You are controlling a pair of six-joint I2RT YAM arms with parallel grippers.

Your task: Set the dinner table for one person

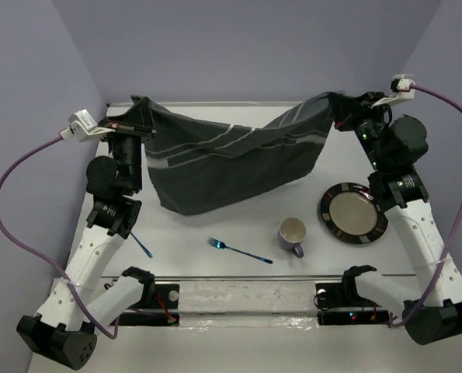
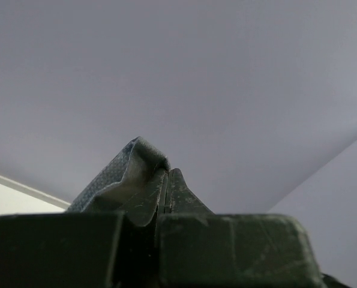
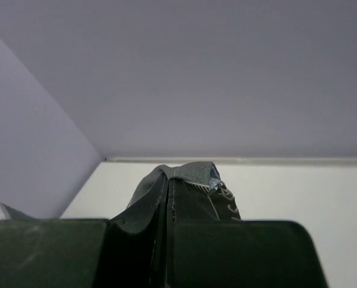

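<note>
Left fingers (image 2: 168, 180) and right fingers (image 3: 168, 183) each pinch tight on an upper corner of the placemat (image 1: 223, 167), its long axis strung left-to-right between them, sagging over the far half of the worktop (image 1: 215, 225).

One each: dinner table (image 1: 207, 221), placemat (image 1: 215, 167), plate (image 1: 353, 214), mug (image 1: 292, 235), fork (image 1: 238, 250), half-hidden blue utensil (image 1: 143, 245).
</note>
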